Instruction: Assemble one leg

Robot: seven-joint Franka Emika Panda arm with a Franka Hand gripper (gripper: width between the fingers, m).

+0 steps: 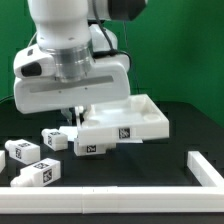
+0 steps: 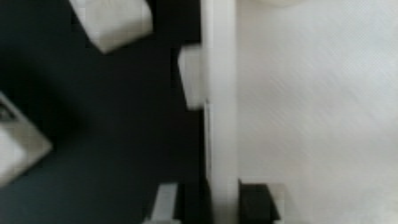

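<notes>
Your arm (image 1: 70, 60) reaches down at a slight tilt, and its bulk hides most of the claw (image 2: 212, 203) in the exterior view. In the blurred wrist view, the fingers (image 2: 258, 203) pinch the wall of the tray (image 1: 135, 118). The nearest leg (image 1: 55, 138) lies on the surface (image 1: 150, 165) just beside the claw, toward the exterior view's left.

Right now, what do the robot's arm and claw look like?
The arm is big, smooth, rounded and white, with a grey ring near the wrist. The claw has a boxy white body with rounded corners and two small dark fingers at the end. I can't make out any writing or stickers on it.
</notes>
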